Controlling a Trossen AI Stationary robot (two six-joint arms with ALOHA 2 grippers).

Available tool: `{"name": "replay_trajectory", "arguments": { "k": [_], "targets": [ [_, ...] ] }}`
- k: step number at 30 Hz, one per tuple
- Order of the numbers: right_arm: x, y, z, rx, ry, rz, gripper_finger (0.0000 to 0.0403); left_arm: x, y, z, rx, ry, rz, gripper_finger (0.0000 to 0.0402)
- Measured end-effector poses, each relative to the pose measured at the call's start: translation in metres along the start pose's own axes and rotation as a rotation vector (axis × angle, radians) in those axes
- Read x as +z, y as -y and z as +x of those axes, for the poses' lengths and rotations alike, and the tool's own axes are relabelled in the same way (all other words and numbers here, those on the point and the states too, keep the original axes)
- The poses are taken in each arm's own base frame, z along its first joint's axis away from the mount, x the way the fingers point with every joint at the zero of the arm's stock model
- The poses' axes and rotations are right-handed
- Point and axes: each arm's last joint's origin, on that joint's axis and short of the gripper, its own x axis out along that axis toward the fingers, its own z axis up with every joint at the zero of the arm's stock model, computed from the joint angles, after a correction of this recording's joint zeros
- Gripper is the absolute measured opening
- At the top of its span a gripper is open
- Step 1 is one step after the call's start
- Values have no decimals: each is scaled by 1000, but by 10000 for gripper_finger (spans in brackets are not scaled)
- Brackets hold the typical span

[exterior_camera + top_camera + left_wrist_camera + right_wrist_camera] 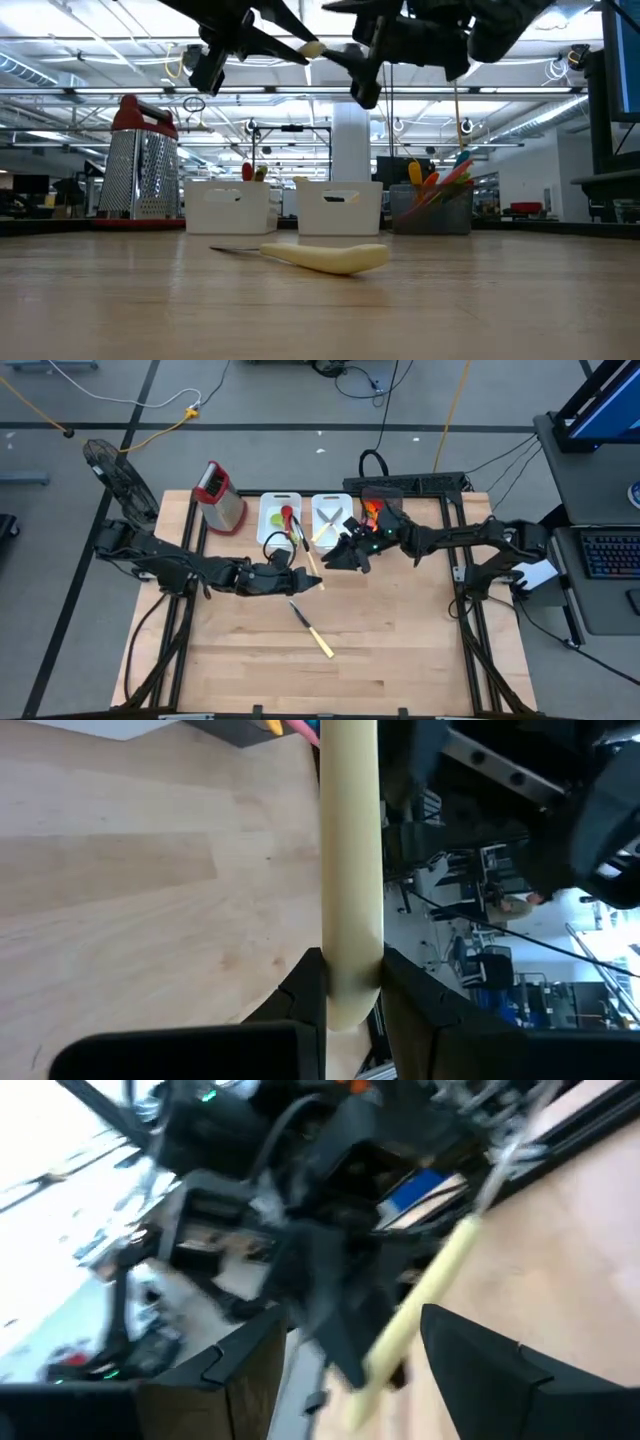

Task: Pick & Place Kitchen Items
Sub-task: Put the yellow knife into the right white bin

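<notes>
Cream-handled utensil (350,870): light, stiff, smooth. Left pincer (350,985) squeezes its handle end above the surface (380,640); right pincer (340,1355) gapes, empty.

Taking the yellow-handled knife (313,628) lying on the table (240,670) as landmark: the wood on every side of it is bare, open to a reach from the near edge and either side. Beyond it, the left gripper (300,577) and right gripper (337,556) hang close together above the boards, crowding the way to the white bins (331,512), the dark bin (381,500) and the box grater (217,495) lined along the far edge.
</notes>
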Motion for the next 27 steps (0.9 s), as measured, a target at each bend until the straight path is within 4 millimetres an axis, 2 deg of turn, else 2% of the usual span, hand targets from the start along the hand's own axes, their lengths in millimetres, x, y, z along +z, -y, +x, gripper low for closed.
{"name": "replay_trajectory", "arguments": {
  "k": [5, 21, 27],
  "targets": [
    [-2, 1, 3, -58, -34, -3, 228, 0, 0, 0, 4, -1, 2, 56],
    [-7, -1, 9, -171, 16, -36, 228, 0, 0, 0, -2, -14, -14, 56],
    [-9, 1, 9, -202, 11, -26, 227, -2, 0, 8, -30, -9, -29, 56]
  ]
}}
